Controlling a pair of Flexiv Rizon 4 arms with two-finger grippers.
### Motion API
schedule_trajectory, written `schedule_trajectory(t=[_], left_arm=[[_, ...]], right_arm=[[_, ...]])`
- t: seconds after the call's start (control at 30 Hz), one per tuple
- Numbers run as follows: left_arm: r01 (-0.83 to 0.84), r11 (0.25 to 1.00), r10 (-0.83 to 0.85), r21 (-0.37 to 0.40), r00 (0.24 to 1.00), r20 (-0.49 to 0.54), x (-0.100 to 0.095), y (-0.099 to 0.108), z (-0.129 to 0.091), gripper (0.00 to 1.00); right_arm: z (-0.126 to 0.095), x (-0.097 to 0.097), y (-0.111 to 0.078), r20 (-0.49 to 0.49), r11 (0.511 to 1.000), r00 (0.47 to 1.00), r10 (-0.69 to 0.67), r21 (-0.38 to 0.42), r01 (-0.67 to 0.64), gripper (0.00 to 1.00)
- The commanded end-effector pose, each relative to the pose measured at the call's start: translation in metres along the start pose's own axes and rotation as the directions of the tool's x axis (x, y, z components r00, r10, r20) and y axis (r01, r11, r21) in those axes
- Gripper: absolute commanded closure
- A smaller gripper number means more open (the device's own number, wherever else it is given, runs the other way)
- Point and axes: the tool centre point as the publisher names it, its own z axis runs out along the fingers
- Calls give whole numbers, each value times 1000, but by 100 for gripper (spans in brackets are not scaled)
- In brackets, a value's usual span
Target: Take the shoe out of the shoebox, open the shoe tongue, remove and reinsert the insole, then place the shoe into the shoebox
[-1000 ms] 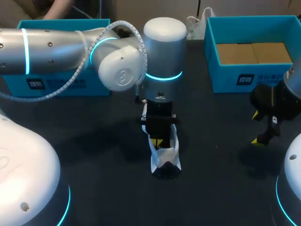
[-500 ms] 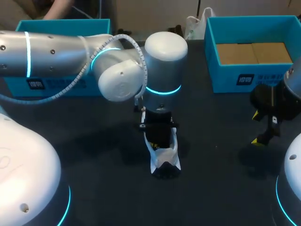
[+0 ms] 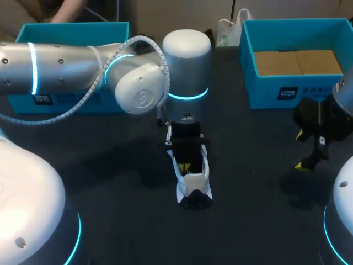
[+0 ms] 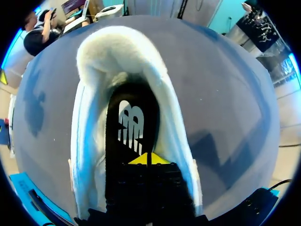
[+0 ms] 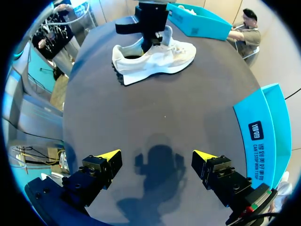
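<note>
insole step in hand: shoe [image 3: 193, 179] mid-bench [image 3: 248, 221], left pincer [image 4: 146, 159] down in its opening on the insole [image 4: 129, 122], tips together, probably gripping nothing; right pincer [image 5: 156, 155] wide open, empty, near right edge; next: seat insole flat.

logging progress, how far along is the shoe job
Done: shoe out on the table. In hand: left gripper is down in the shoe at the insole, which lies inside. Right gripper hangs open, empty. Left: whatever insole work remains, then boxing the shoe.
</note>
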Motion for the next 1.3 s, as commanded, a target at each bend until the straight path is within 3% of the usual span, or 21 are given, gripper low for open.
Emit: schedule_trajectory(t=[0.03, 0.2, 0.47, 0.6, 0.77, 1.13, 1.3], left_arm=[[-25, 1000, 25, 16, 1000, 4, 5, -11, -20, 100], [-65, 996, 62, 66, 997, 55, -2, -28, -28, 100], [-79, 991, 72, 104, 995, 72, -18, -47, -4, 100], [-83, 994, 77, 73, 994, 79, -23, -50, 6, 100], [-48, 998, 45, 40, 996, 76, -24, -37, 8, 100], [-23, 1000, 24, -14, 996, 83, -11, -32, -17, 100], [-2, 996, 11, -93, 995, 95, -14, -34, -29, 100]], right_arm=[[0, 1, 0, 2, 1000, 1000, 0, 2, 0, 0], [0, 1, 0, 2, 1000, 1000, 0, 2, 0, 0], [0, 1, 0, 2, 1000, 1000, 0, 2, 0, 0], [0, 1, 0, 2, 1000, 1000, 0, 2, 0, 0], [0, 1, 0, 2, 1000, 1000, 0, 2, 0, 0], [0, 1, 0, 2, 1000, 1000, 0, 2, 0, 0], [0, 1, 0, 2, 1000, 1000, 0, 2, 0, 0]])
